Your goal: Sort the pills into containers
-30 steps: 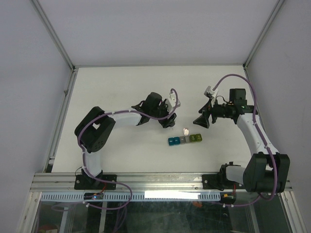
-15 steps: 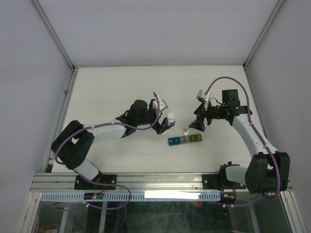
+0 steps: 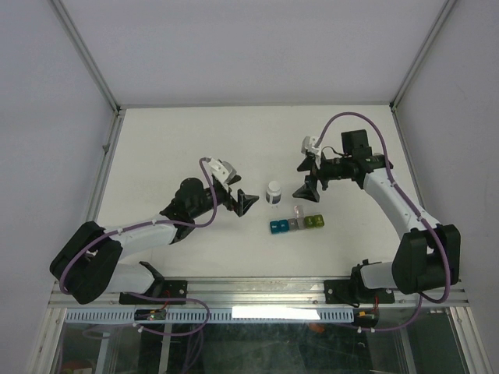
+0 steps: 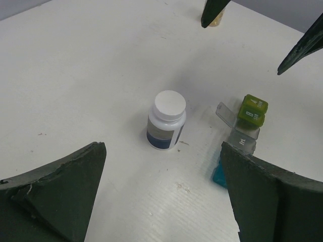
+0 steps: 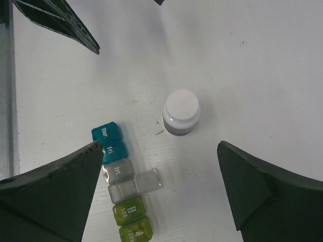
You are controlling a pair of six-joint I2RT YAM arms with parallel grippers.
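Note:
The containers (image 3: 296,224) are a strip of teal, grey and yellow-green compartments on the table. One grey compartment has its clear lid (image 5: 149,181) swung open. The strip shows in the right wrist view (image 5: 120,181) and the left wrist view (image 4: 243,137). My left gripper (image 3: 244,200) is open and empty, left of the white-capped bottle (image 3: 273,192); its jaws frame the bottle (image 4: 166,120) from a distance. My right gripper (image 3: 306,179) is open and empty, above the strip and right of the bottle (image 5: 180,112). No loose pills show.
The right gripper's fingertips (image 4: 214,11) reach into the top of the left wrist view, with a small tan object (image 4: 217,21) partly hidden behind one. The left gripper's finger (image 5: 58,22) shows at the top left of the right wrist view.
My left gripper has drawn back to the left, leaving the white-capped bottle standing alone on the table. My right gripper has moved left, toward the bottle and strip.

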